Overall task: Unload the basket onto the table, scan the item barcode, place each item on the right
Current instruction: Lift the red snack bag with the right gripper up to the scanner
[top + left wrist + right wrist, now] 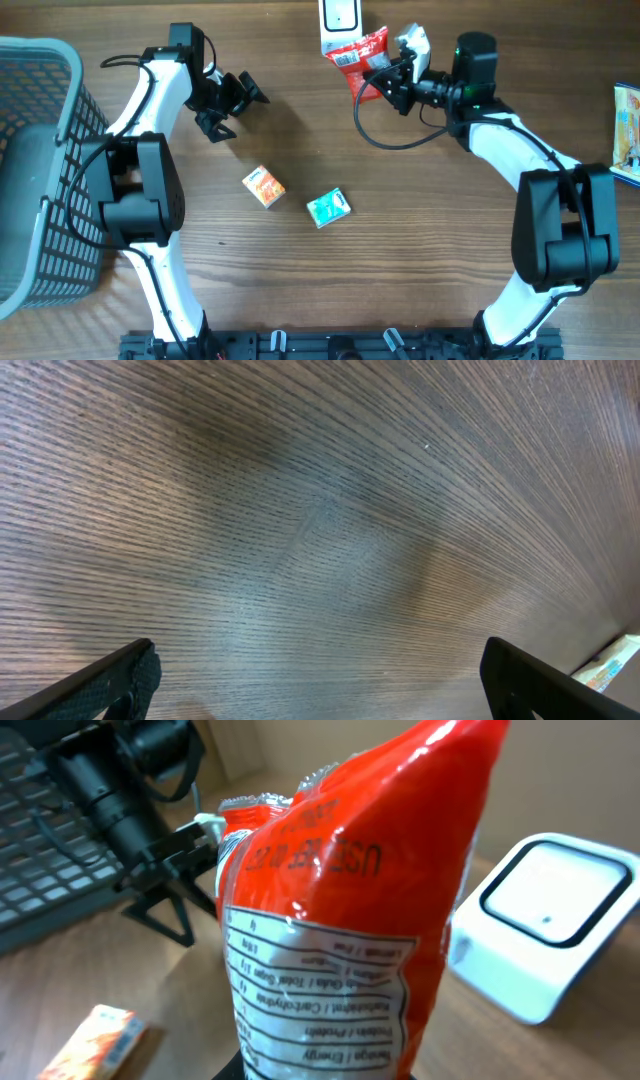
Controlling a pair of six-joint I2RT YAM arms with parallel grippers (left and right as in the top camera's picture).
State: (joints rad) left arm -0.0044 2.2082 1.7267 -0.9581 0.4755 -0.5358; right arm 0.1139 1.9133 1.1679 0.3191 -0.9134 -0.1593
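Even, soft light from above; faint shadows on table (300, 290) left of pouch (365, 48). Left wrist view: grain sharp, bowed at edges. Glare on pouch, bkgd behind it soft.

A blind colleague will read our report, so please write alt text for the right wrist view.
A red packet, held close to the camera with its nutrition table facing it, fills the middle. Behind it on the right a white scanner stands on the wooden table; on the left are the black left arm, a grey basket and an orange box.
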